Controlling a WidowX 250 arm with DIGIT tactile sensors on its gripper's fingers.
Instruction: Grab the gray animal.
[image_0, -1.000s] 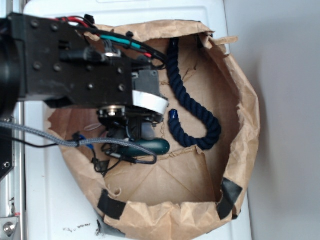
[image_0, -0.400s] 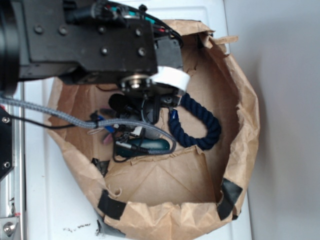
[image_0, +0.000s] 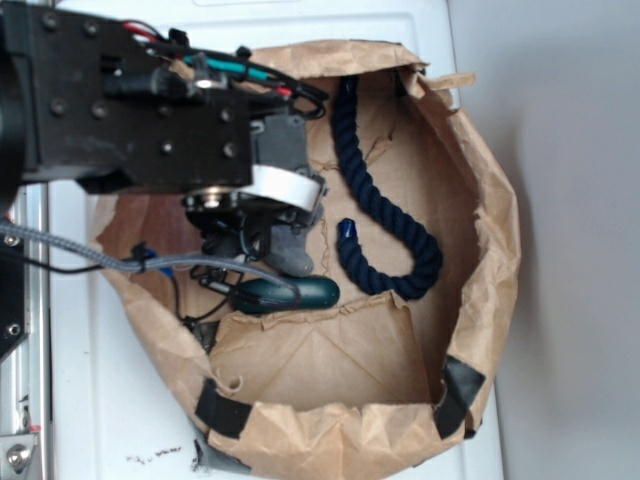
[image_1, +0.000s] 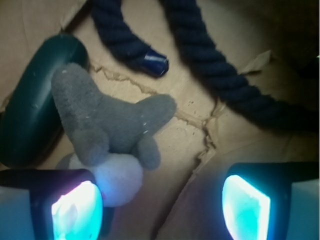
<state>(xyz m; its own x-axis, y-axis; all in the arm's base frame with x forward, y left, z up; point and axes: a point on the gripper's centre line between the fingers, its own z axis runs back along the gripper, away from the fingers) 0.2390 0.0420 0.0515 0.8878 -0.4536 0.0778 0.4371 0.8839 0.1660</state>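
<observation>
The gray animal (image_1: 111, 124) is a fuzzy gray plush with a white patch (image_1: 119, 179), lying on the brown paper bag floor (image_1: 190, 150). It rests against a dark green capsule (image_1: 32, 102). My gripper (image_1: 160, 207) is open just above the floor. Its left finger (image_1: 75, 210) sits right beside the white patch, and its right finger (image_1: 247, 205) stands well clear over bare paper. From outside, the gripper (image_0: 255, 250) hangs under the black arm, with the gray animal (image_0: 292, 255) partly showing above the capsule (image_0: 295, 293).
A navy rope (image_0: 385, 200) curves along the bag's right half, and its taped end (image_1: 152, 62) lies just beyond the animal. The crumpled bag walls (image_0: 490, 250) ring the whole area. A folded paper flap (image_0: 320, 345) lies in front of the capsule.
The arm swung up and right toward the rope, then came back down-left over the animal. The animal, capsule and rope stayed put.
</observation>
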